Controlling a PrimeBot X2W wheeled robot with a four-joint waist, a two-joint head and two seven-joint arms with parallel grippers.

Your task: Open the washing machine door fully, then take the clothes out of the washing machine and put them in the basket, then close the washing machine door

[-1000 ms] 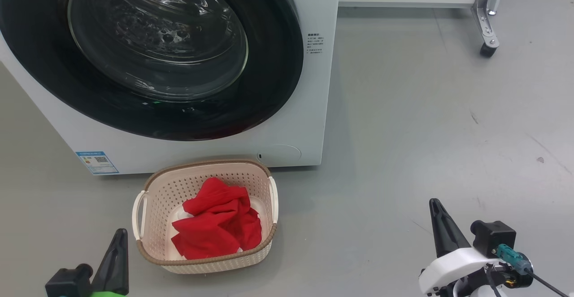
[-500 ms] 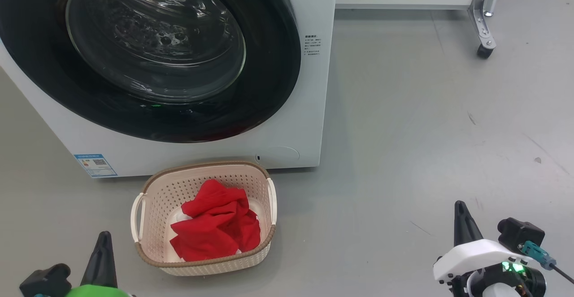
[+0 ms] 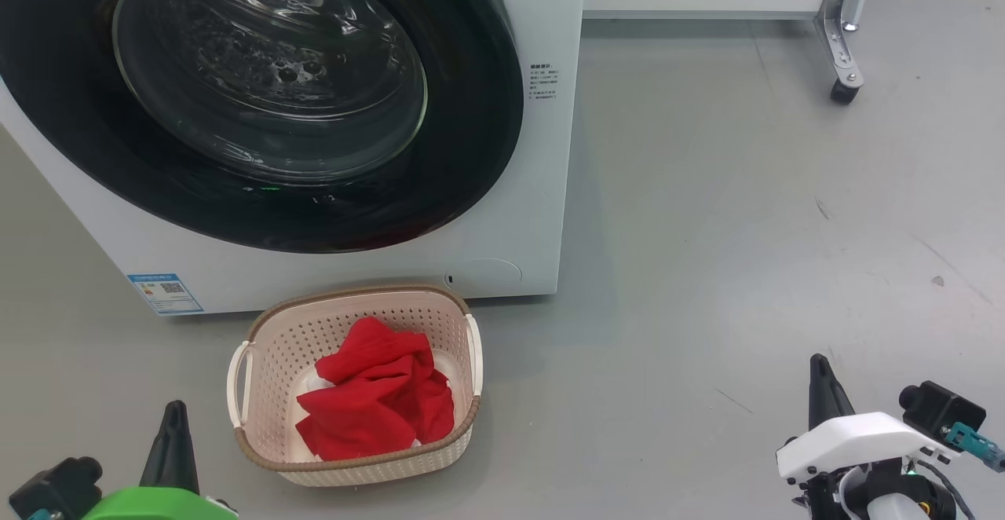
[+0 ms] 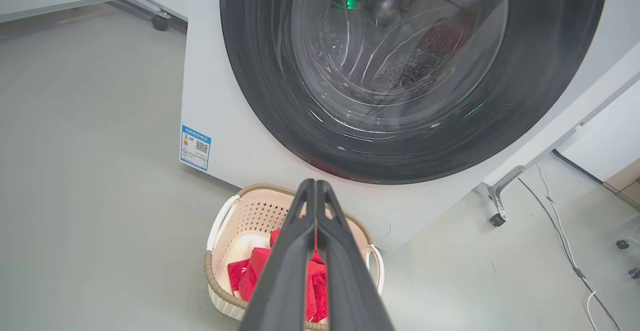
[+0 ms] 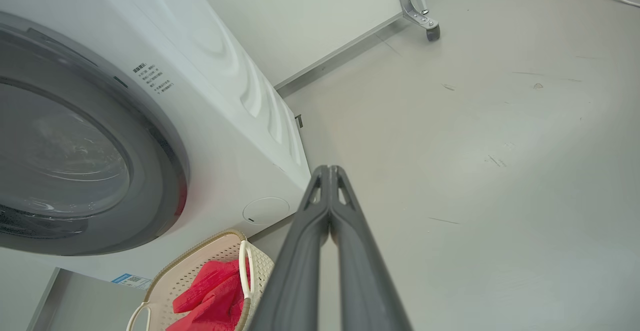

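Note:
The white washing machine [image 3: 542, 190] stands at the upper left, and its round black door [image 3: 471, 111] with the glass bowl lies flush against its front. On the floor just before it sits the cream basket [image 3: 267, 363], with the red clothes [image 3: 373, 398] bunched inside. My left gripper [image 3: 174, 408] is shut at the lower left, beside the basket and apart from it, holding nothing. At the lower right my right gripper [image 3: 819, 363] is shut and empty, well away from the basket. The left wrist view has the door [image 4: 260, 71], basket [image 4: 235, 211] and clothes [image 4: 255, 271] beyond the shut left gripper [image 4: 315, 183].
A blue sticker [image 3: 165, 292] marks the machine's lower left corner. A white cabinet on a metal leg with a caster [image 3: 842, 89] stands at the back right. Bare grey floor [image 3: 746, 253] spreads to the machine's right. A cable [image 4: 570, 256] runs along the floor in the left wrist view.
The left gripper has hardly moved, the right one has shifted a little further right. The head camera has shifted slightly. Door, basket and clothes stay put.

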